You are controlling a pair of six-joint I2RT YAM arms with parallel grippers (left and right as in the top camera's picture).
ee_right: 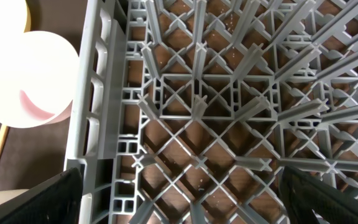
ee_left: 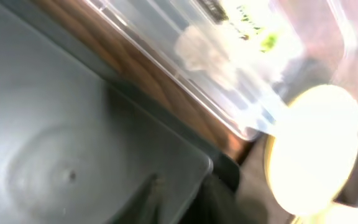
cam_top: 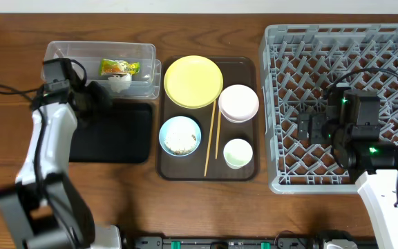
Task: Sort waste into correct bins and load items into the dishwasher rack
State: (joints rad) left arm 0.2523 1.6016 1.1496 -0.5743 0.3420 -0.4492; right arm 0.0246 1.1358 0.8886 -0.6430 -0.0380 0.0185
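On a brown wooden table point(cam_top: 206, 207), a snack wrapper point(cam_top: 119, 67) and crumpled tissue point(cam_top: 121, 81) lie in the clear tub point(cam_top: 61, 50), beside the black tray point(cam_top: 126, 138). The right gripper point(ee_right: 179, 186) hangs, jaws wide apart, above the grey dishwasher rack point(cam_top: 275, 69). Whether the left gripper point(cam_top: 108, 91), at the tub's rim, is parted cannot be told.

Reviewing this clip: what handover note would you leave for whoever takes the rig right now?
Left gripper: at the edge of tub and black tray, open or shut unclear.
Right gripper: open, holding nothing, over the rack.
Wrapper and tissue lie in the tub: done.
Left to do: rice scraps in the blue bowl; that bowl, plate, white bowl, cup and chopsticks sit on the brown tray, none racked.
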